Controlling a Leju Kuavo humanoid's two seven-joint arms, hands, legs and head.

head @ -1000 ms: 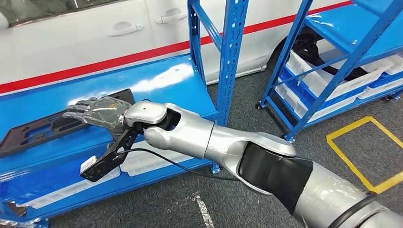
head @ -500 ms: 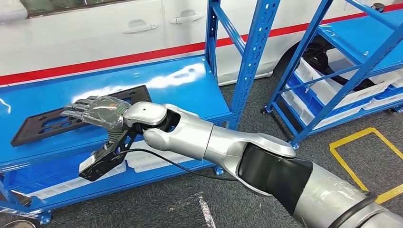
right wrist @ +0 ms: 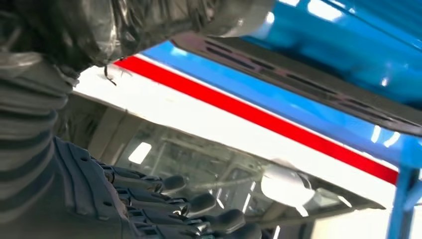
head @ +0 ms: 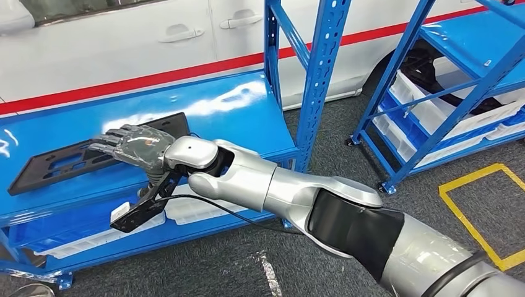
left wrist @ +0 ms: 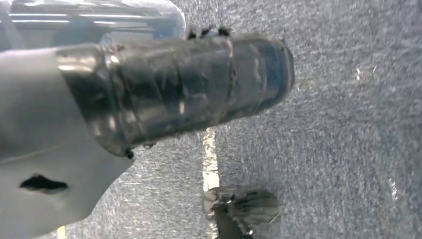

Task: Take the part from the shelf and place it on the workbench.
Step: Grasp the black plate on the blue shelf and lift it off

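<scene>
Lying flat on the blue shelf (head: 235,105), the part (head: 68,158) is a long, thin black panel with slotted cut-outs, its near end under my right robot hand (head: 133,145). I see that robot hand stretched out over the panel with fingers apart and extended; whether the fingertips touch it I cannot tell, and nothing is gripped. In the right wrist view the panel (right wrist: 308,82) runs as a dark slotted strip against the blue, with the dark fingers (right wrist: 199,204) spread and holding nothing. I judge the panel light and fairly stiff, likely smooth plastic, so it may slide on the glossy shelf rather than lift. I would take hold along the near long edge, thumb beneath and fingers on top, close to the middle so it does not tip. My left robot hand hangs over grey floor (left wrist: 323,149), but the left wrist view does not let me tell how its fingers lie. A white car (head: 155,43) stands behind the shelf, and a second rack (head: 458,80) to my right.
</scene>
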